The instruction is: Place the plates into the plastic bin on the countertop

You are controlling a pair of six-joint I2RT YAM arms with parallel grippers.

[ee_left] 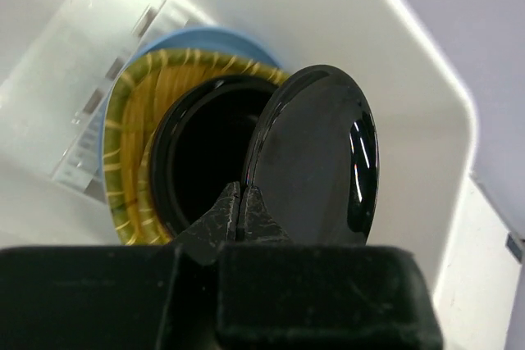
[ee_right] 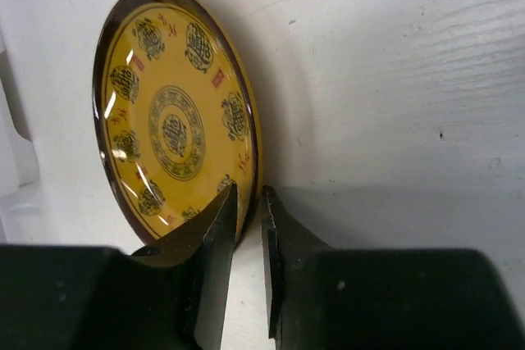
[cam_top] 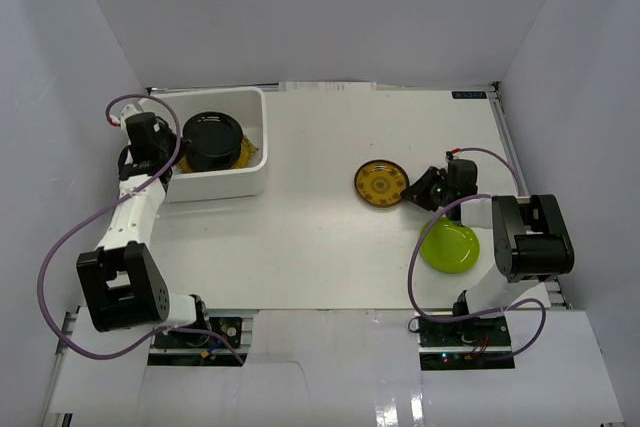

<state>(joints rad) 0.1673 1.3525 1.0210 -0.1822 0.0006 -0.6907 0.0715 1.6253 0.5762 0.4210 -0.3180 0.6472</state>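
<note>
Plain grey-white flat panel walls (cam_top: 300,7) close in the scene at the back and on both sides, meeting in straight seams. At the far right corner lies a small dark blue rectangular label (cam_top: 468,95) with pale lettering too small to read. Just left of it, along the far edge, runs a thin pale strip (cam_top: 328,87) whose material is unclear. A silver metal rail (cam_top: 508,152) runs from that corner toward the near side along the right wall. Across the bottom of the overhead view lies a white flat sheet with notched cut-outs (cam_top: 330,372), glossy in patches. At the lower left a short piece of silver slotted framing (cam_top: 67,332) shows beside it.
</note>
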